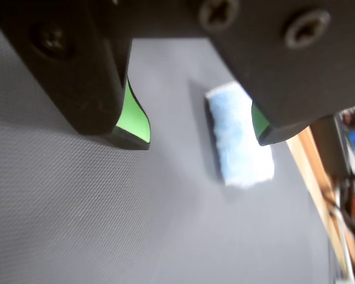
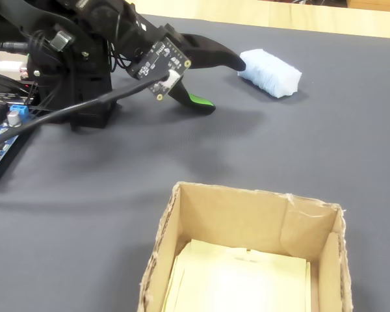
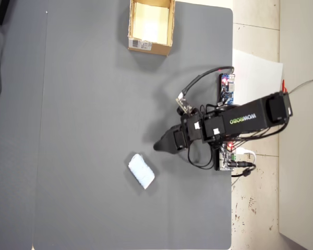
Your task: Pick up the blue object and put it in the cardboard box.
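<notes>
risk 1: closing too early. block sits beyond the tips in wrist view, not between them, so a squeeze now would likely catch air or only clip the near end and flick it away. soft-looking and light by the look of it, so a nudge from one finger could slide it across the mat instead of seating it.

risk 2: skewed approach. in overhead view block lies off to one side of the gripper line, angled, so prob needs a wrist turn first; w/o that, grip lands on a corner.

risk 3: long carry. box well apart from block, at far end of mat in overhead view; a weak pinch on something squashy may drop it en route, or the box wall could be clipped if brought in too low.

jaws: wide apart, green pads showing on both inner faces in wrist view, mat visible through the gap. holding nothing. upper tip close to block's near end in fixed view; contact can't be told.
</notes>
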